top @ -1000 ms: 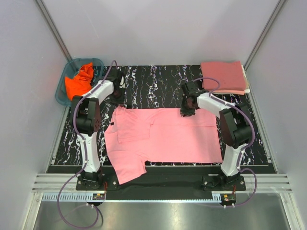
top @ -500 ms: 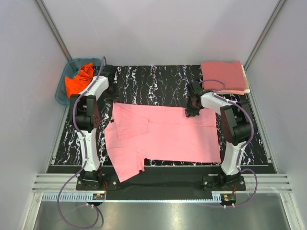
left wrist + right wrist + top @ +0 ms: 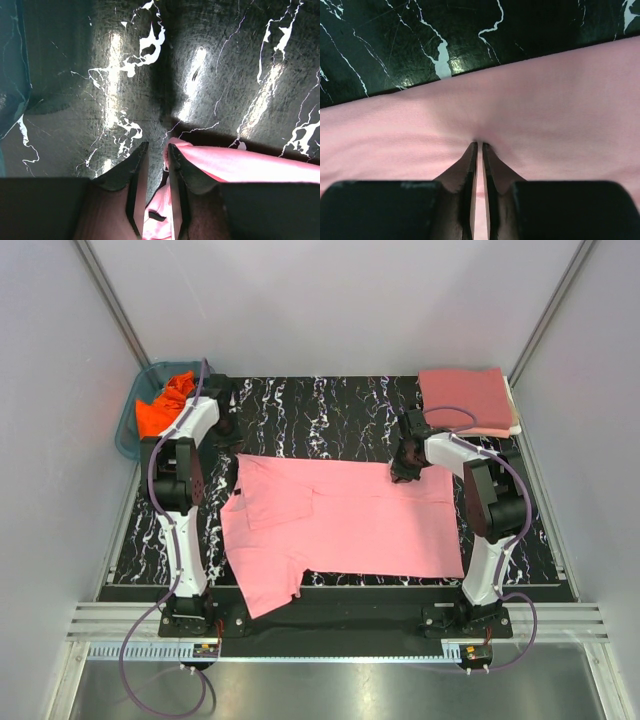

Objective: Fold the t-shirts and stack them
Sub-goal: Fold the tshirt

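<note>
Left arm (image 3: 180, 480) and right arm (image 3: 492, 505): wearing white shells on the long links, alternating with bulky black joint housings. Each trailing a thin purple cable, left cable (image 3: 128, 645) and right cable (image 3: 527, 625), looping out wide from the base and running up along the links. Bolting down through black base blocks (image 3: 190, 618), fronting small boards (image 3: 207, 648) with yellow-orange spots. Left gripper (image 3: 157, 145): showing two matte black fingers (image 3: 131, 175), broad at the root, tapering to sharp tips, catching a dull reddish-brown sheen on the inner faces. Right gripper (image 3: 480, 144): repeating the same black wedge shape, backing onto rounded black blocks.
</note>
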Motion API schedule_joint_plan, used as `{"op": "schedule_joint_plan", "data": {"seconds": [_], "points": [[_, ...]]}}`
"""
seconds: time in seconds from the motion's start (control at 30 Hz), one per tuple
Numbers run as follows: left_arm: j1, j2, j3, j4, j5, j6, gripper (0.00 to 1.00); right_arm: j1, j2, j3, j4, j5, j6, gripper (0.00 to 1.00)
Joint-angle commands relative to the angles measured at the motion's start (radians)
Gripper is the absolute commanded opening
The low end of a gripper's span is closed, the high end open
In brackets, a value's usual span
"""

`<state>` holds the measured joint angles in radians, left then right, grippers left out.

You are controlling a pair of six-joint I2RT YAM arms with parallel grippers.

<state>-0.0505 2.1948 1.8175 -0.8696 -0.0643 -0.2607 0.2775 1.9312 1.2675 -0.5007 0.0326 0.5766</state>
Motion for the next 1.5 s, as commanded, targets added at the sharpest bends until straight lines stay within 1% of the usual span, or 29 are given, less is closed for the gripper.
{"op": "schedule_joint_plan", "data": {"seconds": [0.0, 0.03, 0.07, 0.13, 0.17, 0.23, 0.33, 0.43, 0.57, 0.6, 0.67, 0.8, 0.83, 0.87, 1.03, 1.17, 1.33, 1.37, 1.47], "points": [[0.006, -0.016, 0.043, 0.012, -0.012, 0.0, 0.26, -0.021, 0.018, -0.031, -0.036, 0.061, -0.035, 0.15], [0.005, -0.027, 0.042, 0.012, -0.012, 0.0, 0.26, -0.021, 0.017, -0.027, -0.036, 0.055, -0.038, 0.15], [0.005, -0.041, 0.039, 0.012, -0.023, 0.0, 0.28, -0.021, 0.011, -0.023, -0.036, 0.05, -0.044, 0.16], [0.001, -0.088, 0.036, 0.012, -0.032, 0.0, 0.35, -0.021, -0.003, -0.014, -0.039, 0.047, -0.038, 0.17], [-0.002, -0.104, 0.034, 0.014, -0.038, 0.003, 0.39, -0.021, -0.021, -0.011, -0.041, 0.043, -0.026, 0.2], [-0.012, -0.148, 0.029, 0.012, -0.054, 0.011, 0.41, -0.02, -0.041, -0.007, -0.041, 0.017, -0.017, 0.22], [-0.018, -0.205, 0.006, 0.012, -0.069, -0.003, 0.41, -0.02, -0.078, 0.009, -0.045, -0.009, -0.006, 0.24], [-0.043, -0.265, -0.058, 0.032, 0.007, -0.023, 0.4, -0.011, -0.118, 0.01, -0.047, -0.031, 0.011, 0.24], [-0.107, -0.302, -0.171, 0.101, 0.197, -0.034, 0.38, 0.014, -0.138, 0.021, -0.045, -0.08, 0.031, 0.24], [-0.13, -0.299, -0.185, 0.106, 0.198, -0.049, 0.38, 0.015, -0.135, 0.023, -0.041, -0.1, 0.032, 0.24], [-0.147, -0.288, -0.219, 0.11, 0.173, -0.066, 0.37, 0.014, -0.117, 0.018, -0.041, -0.119, 0.037, 0.22], [-0.147, -0.253, -0.28, 0.112, 0.161, -0.109, 0.35, 0.011, -0.115, -0.02, -0.044, -0.076, 0.022, 0.21], [-0.147, -0.253, -0.317, 0.11, 0.149, -0.114, 0.34, 0.008, -0.118, -0.029, -0.044, -0.053, 0.02, 0.21], [-0.147, -0.256, -0.339, 0.11, 0.103, -0.123, 0.34, 0.003, -0.129, -0.039, -0.045, -0.039, 0.017, 0.21], [-0.14, -0.288, -0.466, 0.11, 0.002, -0.152, 0.34, -0.021, -0.167, -0.098, -0.061, 0.038, 0.017, 0.21], [-0.138, -0.285, -0.5, 0.107, -0.049, -0.147, 0.33, -0.069, -0.182, -0.126, -0.133, 0.154, 0.075, 0.21], [-0.135, -0.288, -0.524, 0.109, -0.106, -0.141, 0.34, -0.141, -0.201, -0.164, -0.144, 0.184, 0.048, 0.2], [-0.135, -0.285, -0.524, 0.109, -0.126, -0.143, 0.36, -0.147, -0.19, -0.166, -0.142, 0.185, 0.034, 0.2], [-0.134, -0.271, -0.517, 0.116, -0.121, -0.158, 0.36, -0.159, -0.144, -0.158, -0.136, 0.188, 0.017, 0.19]]}}
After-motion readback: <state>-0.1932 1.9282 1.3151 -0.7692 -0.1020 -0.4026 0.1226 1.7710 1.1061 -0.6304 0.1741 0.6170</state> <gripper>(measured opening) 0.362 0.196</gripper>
